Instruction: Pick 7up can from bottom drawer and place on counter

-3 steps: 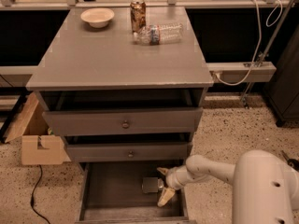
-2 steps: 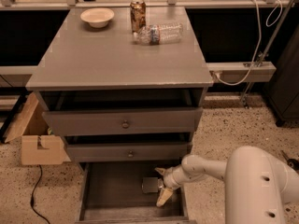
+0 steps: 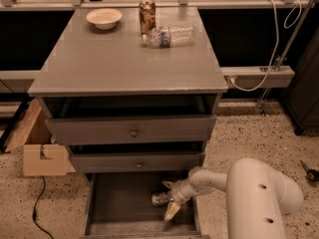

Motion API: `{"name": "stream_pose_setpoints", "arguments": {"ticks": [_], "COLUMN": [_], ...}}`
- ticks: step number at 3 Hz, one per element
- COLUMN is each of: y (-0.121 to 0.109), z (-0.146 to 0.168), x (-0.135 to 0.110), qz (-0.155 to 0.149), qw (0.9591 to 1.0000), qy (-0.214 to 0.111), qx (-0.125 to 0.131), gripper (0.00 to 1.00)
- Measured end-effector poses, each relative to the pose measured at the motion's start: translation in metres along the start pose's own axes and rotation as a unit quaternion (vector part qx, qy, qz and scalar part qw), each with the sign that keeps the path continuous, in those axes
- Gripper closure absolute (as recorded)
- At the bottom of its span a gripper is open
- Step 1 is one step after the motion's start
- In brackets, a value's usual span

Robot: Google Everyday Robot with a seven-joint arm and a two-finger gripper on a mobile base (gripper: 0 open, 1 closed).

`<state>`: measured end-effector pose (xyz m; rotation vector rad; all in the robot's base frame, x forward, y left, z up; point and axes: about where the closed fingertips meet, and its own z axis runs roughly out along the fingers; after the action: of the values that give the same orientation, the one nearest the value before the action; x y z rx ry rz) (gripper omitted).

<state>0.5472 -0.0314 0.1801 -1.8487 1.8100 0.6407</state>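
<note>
The 7up can (image 3: 159, 199) is a small, dented silvery can lying on the floor of the bottom drawer (image 3: 119, 203), which is pulled out at the foot of the grey cabinet. My gripper (image 3: 169, 199) reaches into the drawer from the right. It is open, with one pale finger (image 3: 171, 212) in front of the can and the other behind it. The can's right end sits between the fingers. The counter (image 3: 124, 59) is the cabinet's flat grey top.
On the counter stand a white bowl (image 3: 104, 18), a tall brown-gold can (image 3: 147, 15) and a clear plastic bottle (image 3: 169, 36) lying on its side. The two upper drawers (image 3: 133, 132) stand slightly open. A cardboard box (image 3: 42, 158) sits on the floor at the left.
My gripper and arm have shifted slightly left, closer around the can. The can has not moved.
</note>
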Motion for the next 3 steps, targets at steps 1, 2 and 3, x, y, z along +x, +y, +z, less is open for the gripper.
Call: {"name": "stream_pose_setpoints", "arguments": {"ticks": [1,2,3], "y": [-0.006,-0.006,-0.003], "z": [0.02,0.037,0.047], "x": [0.014,0.029,0.037], "qz": [0.007,0.017,0.023], "qw": [0.9999,0.9994,0.999], "qy": [0.011,0.02,0.022], "qx": [-0.01,-0.022,-0.033], "gripper": [0.0,0.25,0.48]}}
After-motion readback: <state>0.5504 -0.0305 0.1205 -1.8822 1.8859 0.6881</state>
